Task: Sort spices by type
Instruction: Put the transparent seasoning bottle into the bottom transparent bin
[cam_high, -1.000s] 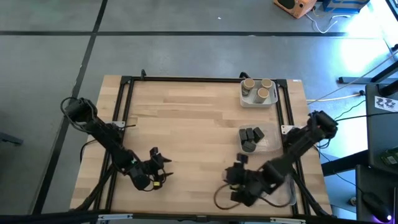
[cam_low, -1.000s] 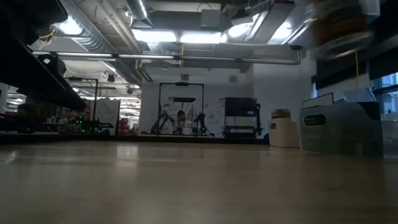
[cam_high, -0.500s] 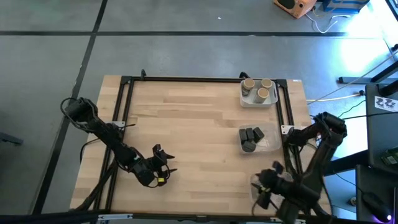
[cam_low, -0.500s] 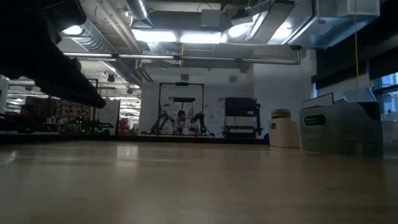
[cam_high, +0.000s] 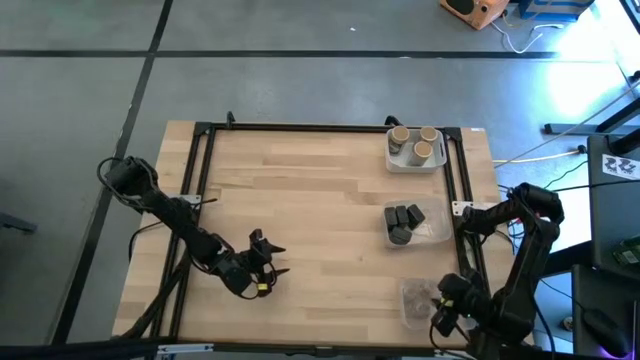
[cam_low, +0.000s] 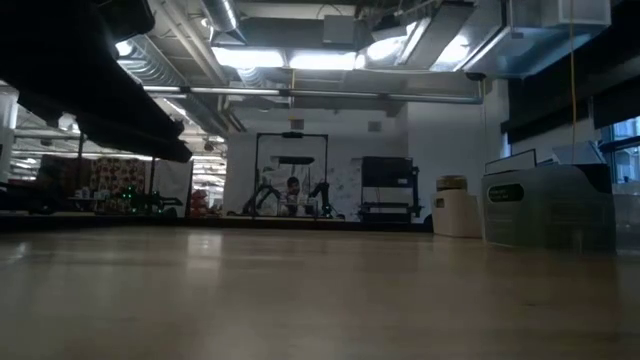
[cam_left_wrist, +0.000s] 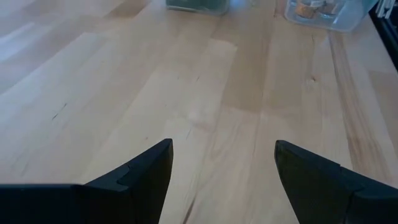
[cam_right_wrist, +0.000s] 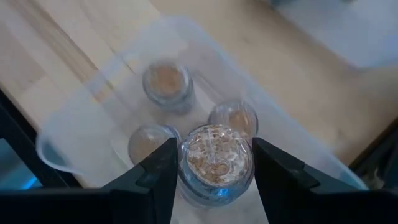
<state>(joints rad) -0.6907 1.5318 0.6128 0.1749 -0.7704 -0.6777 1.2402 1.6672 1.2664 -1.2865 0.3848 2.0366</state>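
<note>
My right gripper (cam_high: 441, 306) hangs over the clear tray (cam_high: 415, 312) at the table's near right corner, shut on a small round greyish-silver spice jar (cam_right_wrist: 214, 160). Three more such jars (cam_right_wrist: 166, 83) stand on their bases in that tray (cam_right_wrist: 74, 134). Dark grey blocky spices (cam_high: 402, 222) sit in a second clear tray at mid right. Tan-topped jars (cam_high: 416, 143) stand in the white tray (cam_high: 396, 164) at the far right. My left gripper (cam_high: 270, 259) is open above bare wood left of centre, near the near edge, touching nothing (cam_left_wrist: 224, 155). My right gripper pinches the small round jar by its side wall (cam_right_wrist: 185, 167) between the two fingers (cam_right_wrist: 157, 177), coming from above and pointing down. The jar is upright and lifted clear, above the jars in the tray.
Black frame rails (cam_high: 205, 150) run along the table's left, far and right sides. A broad stretch of bare wood (cam_high: 310, 200) lies between the arms. Beyond the table's right edge stand dark equipment and cables (cam_high: 610, 240).
My right gripper, shut on the jar, has swung from the table's near middle toward the right edge and now stands over the near right tray. My left gripper has crept slightly rightward and stayed open.
</note>
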